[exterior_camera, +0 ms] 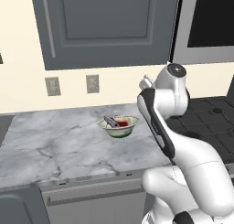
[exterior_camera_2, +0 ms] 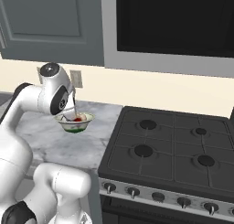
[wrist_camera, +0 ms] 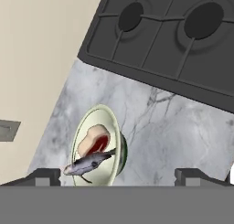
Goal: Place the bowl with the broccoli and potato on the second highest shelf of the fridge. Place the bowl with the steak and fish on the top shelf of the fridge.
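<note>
A pale bowl [exterior_camera: 128, 129] with a green base stands on the marble counter [exterior_camera: 55, 145], near the wall. In it lie a reddish steak [wrist_camera: 93, 140] and a slender grey fish [wrist_camera: 89, 162] that pokes past the rim. My gripper [wrist_camera: 118, 177] hovers above the bowl [wrist_camera: 117, 127], open, with its fingertips [wrist_camera: 43, 176] spread wide and nothing between them. In the right base view the hand hangs just over the bowl [exterior_camera_2: 78, 125]. The bowl with the broccoli and potato, the fridge and its shelves are out of view.
A black gas stove [exterior_camera_2: 164, 150] adjoins the counter on the right. Grey upper cabinets [exterior_camera: 105, 22] and a dark microwave [exterior_camera_2: 173, 22] hang above. Two wall outlets [exterior_camera: 93, 83] sit behind the bowl. My own arm [exterior_camera: 157, 122] crosses in front of the counter's right end.
</note>
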